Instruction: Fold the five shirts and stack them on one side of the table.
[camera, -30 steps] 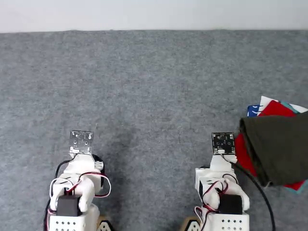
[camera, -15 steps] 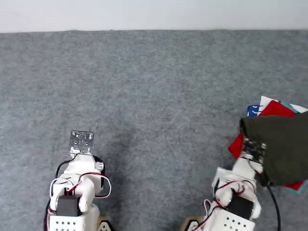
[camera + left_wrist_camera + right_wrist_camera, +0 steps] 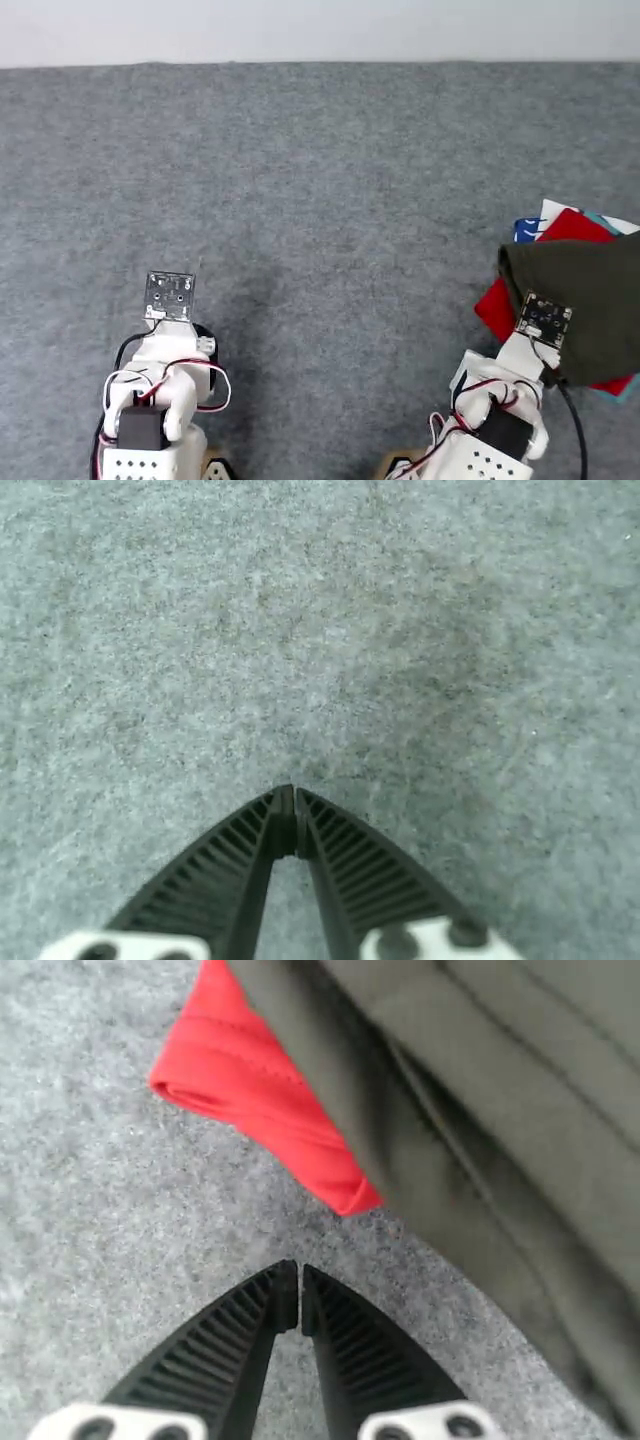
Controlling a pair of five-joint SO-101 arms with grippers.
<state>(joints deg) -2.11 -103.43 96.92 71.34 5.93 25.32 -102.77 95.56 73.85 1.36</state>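
Note:
A stack of folded shirts lies at the table's right edge, with a dark olive shirt [image 3: 590, 300] on top, a red shirt [image 3: 497, 309] under it, and blue and white layers [image 3: 530, 228] peeking out at the back. My right gripper [image 3: 299, 1295] is shut and empty, its tips just short of the red shirt [image 3: 250, 1080] and the olive shirt [image 3: 480, 1090]. In the high view the right arm's wrist [image 3: 544, 318] overlaps the stack's near left corner. My left gripper [image 3: 292, 820] is shut over bare grey carpet, at the near left [image 3: 169, 296].
A grey carpet [image 3: 320, 190] covers the table. A white wall strip [image 3: 320, 30] runs along the far edge. The arm bases [image 3: 155, 420] sit at the near edge, with a black cable [image 3: 565, 420] trailing from the right arm.
The right arm has swung to the right, from beside the stack to over its near left corner. The left arm has stayed still.

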